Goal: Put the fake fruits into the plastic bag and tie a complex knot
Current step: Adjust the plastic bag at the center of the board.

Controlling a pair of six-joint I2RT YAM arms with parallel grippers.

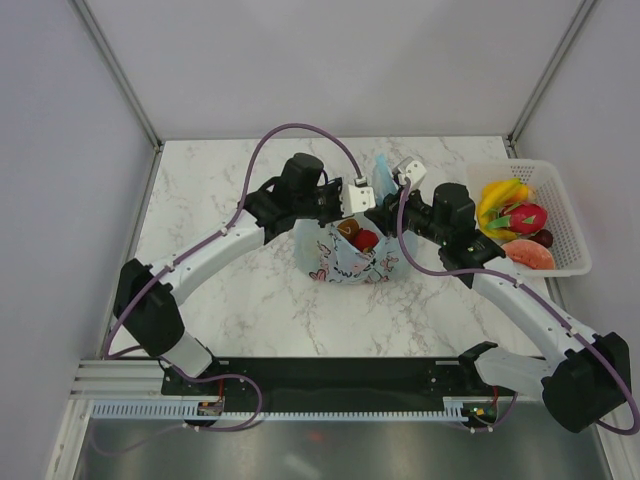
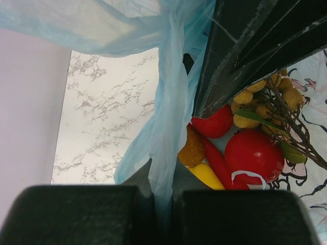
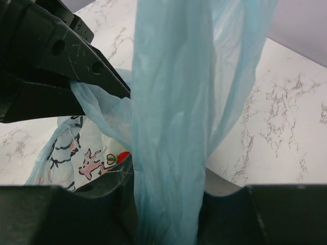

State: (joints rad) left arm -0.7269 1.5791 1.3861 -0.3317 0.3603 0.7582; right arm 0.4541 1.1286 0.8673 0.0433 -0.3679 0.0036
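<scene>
The light-blue plastic bag [image 1: 345, 262] stands open at the table's middle, its white doodle panel facing front. Inside it lie fake fruits: a red round one [image 2: 254, 154], a tan cluster [image 2: 265, 97] and a yellow piece [image 2: 207, 174]. My left gripper [image 2: 162, 199] is shut on one thin bag handle [image 2: 168, 102]. My right gripper [image 3: 166, 204] is closed on the other, wider bunched handle [image 3: 168, 127]. Both grippers [image 1: 365, 205] [image 1: 392, 200] meet just above the bag's far rim. More fruits stay in the basket: bananas [image 1: 500, 198], dragon fruit [image 1: 525, 217], an orange-red slice [image 1: 530, 255], a dark ball [image 1: 543, 238].
A white mesh basket [image 1: 565, 190] stands at the table's right edge. Grey walls close in the marble table [image 1: 220, 200] on three sides. The right arm's black gripper body [image 2: 255, 46] hangs close over the bag mouth in the left wrist view.
</scene>
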